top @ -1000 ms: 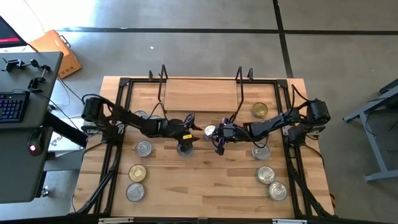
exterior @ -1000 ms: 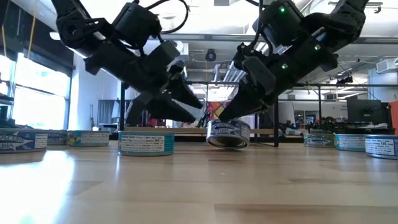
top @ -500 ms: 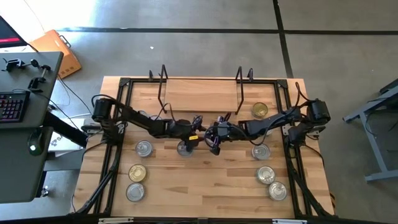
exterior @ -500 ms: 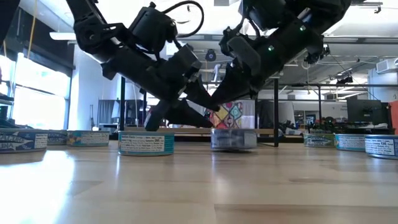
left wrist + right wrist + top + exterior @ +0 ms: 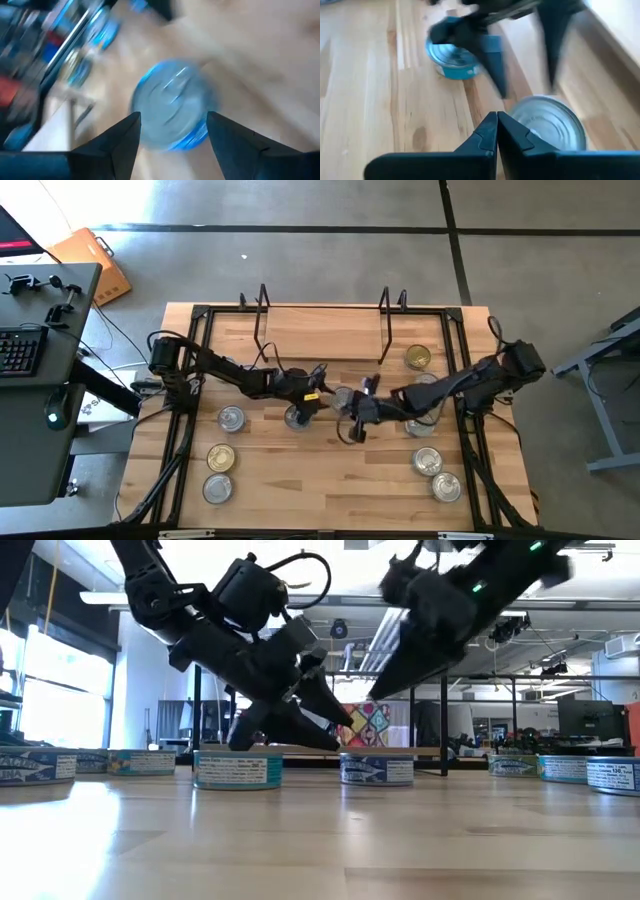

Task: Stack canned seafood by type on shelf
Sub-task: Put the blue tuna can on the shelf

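A silver-topped tin (image 5: 343,395) with a blue label stands flat on the table's middle (image 5: 377,769). My left gripper (image 5: 326,394) is open and slants down at it from the left. The left wrist view shows the tin (image 5: 172,105) between and just ahead of its two fingers (image 5: 125,137), which do not plainly touch it. My right gripper (image 5: 352,430) is shut and hangs above the table, just near of the tin (image 5: 550,125). A second tin (image 5: 297,417) sits under my left arm. The shelf (image 5: 320,330) stands along the far edge.
A gold-topped tin (image 5: 417,358) sits by the shelf's right end. Silver and gold tins lie at the left (image 5: 231,418), (image 5: 221,457) and at the right (image 5: 420,425), (image 5: 428,461). The black table frame (image 5: 190,380) runs along both sides.
The middle tin, tipped under my shut right gripper a second ago, now stands flat on the table. My right gripper has risen off it and drawn back toward the near edge. My left gripper has moved right toward that tin, still open.
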Controlling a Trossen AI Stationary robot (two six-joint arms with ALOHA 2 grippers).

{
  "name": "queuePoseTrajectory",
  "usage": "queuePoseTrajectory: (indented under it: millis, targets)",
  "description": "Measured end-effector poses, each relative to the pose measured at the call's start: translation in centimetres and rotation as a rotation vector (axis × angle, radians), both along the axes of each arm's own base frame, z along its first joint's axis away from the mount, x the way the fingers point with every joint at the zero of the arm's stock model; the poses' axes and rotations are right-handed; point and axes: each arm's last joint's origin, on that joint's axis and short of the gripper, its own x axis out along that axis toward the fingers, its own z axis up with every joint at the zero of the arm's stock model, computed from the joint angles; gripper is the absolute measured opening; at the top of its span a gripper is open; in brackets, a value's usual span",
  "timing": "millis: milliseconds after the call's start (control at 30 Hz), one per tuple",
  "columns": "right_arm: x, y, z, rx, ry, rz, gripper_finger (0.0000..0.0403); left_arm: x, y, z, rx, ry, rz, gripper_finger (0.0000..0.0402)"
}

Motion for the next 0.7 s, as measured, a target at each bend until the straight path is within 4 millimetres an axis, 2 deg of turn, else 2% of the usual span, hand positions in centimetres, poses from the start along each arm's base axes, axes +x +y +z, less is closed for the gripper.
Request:
queuePoseTrajectory:
  millis: [133,333,533,700]
  targets:
    - [-1.1,2.4,0.2,-0.008,-0.030,-0.062,0.0000,0.5,0.0,0.3,0.010,0.025,-0.110,0.0208]
    - [-2.3,5.1,0.4,-0.055,-0.105,-0.126,0.0000,2.4,0.5,1.4,0.041,0.125,-0.206,0.0157]
    - [-3.3,6.8,0.5,-0.101,-0.150,-0.151,0.0000,5.0,1.1,0.6,0.062,0.210,-0.180,0.0111]
    - [-3.8,7.5,0.4,-0.101,-0.150,-0.143,0.0000,6.1,1.2,0.4,0.069,0.285,-0.127,0.0075]
